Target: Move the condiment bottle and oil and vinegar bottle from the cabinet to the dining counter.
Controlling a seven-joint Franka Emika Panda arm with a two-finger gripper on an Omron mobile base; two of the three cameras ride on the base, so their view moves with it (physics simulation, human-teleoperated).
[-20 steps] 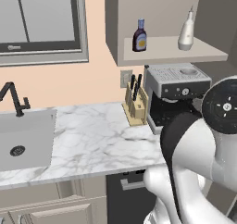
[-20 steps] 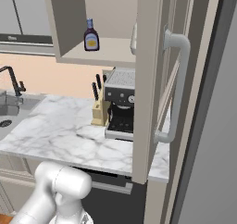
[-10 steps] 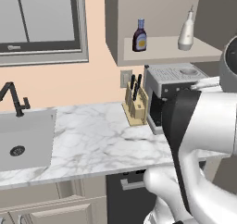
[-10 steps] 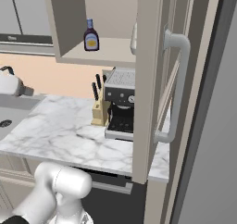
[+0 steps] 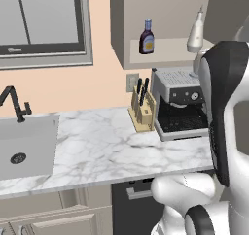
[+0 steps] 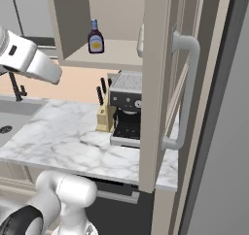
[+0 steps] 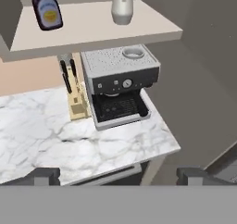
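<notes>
Two bottles stand on the pale shelf of the open cabinet (image 5: 121, 30): the condiment bottle (image 5: 147, 37), dark brown with a blue cap and an orange-yellow label, near the shelf's left end, and the oil and vinegar bottle (image 5: 196, 31), pale and slim-necked, well apart to its right. From the hand's own camera both sit upright near the shelf's front edge, the dark one (image 7: 46, 9) at upper left, the pale one (image 7: 122, 4) near the middle. The hand (image 7: 118, 174) hangs in the air well short of the shelf, fingers (image 7: 44, 174) spread wide and holding nothing. Below the cabinet, a marble bench (image 5: 97, 146) carries a wooden knife block (image 5: 142, 108) and, just beside it to the right, a steel coffee machine (image 5: 177, 103). A sink (image 5: 26, 144) with a black tap lies at the bench's left. In the right base view the cabinet door (image 6: 155, 83) stands open, with its silver bar handle (image 6: 185, 88).
</notes>
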